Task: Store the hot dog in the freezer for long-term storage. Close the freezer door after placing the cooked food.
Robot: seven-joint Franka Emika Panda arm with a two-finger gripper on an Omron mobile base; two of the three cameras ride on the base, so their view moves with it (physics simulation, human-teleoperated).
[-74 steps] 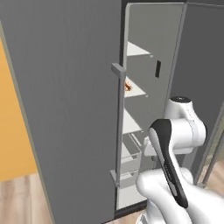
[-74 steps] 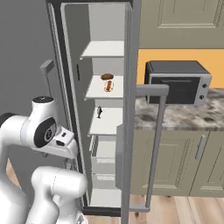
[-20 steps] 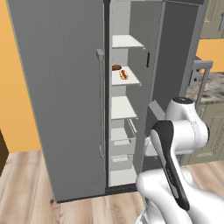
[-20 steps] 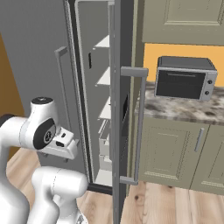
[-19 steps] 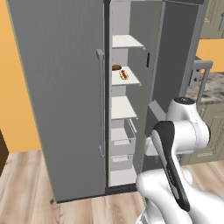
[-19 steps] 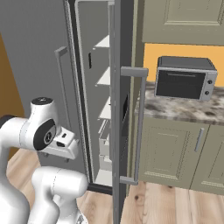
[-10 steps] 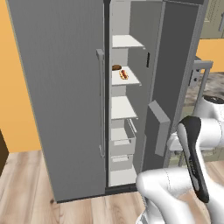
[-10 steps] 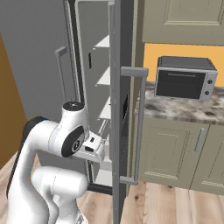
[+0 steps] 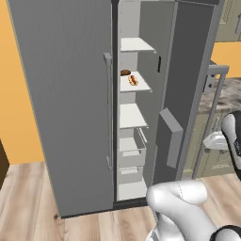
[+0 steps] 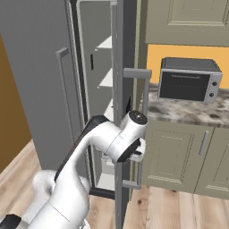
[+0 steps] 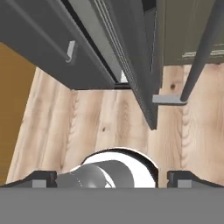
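- End effector [image 11: 112,180] is spread open with nothing in it, pointing down at the wood floor [image 11: 87,127].
- Hot dog [image 9: 133,79] is already on a freezer [image 9: 132,117] shelf.
- Freezer door [image 9: 186,89] is still open, so I'd say closing it comes next: push it shut.

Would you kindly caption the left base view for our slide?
Hot dog resting on a freezer shelf, freezer door open.
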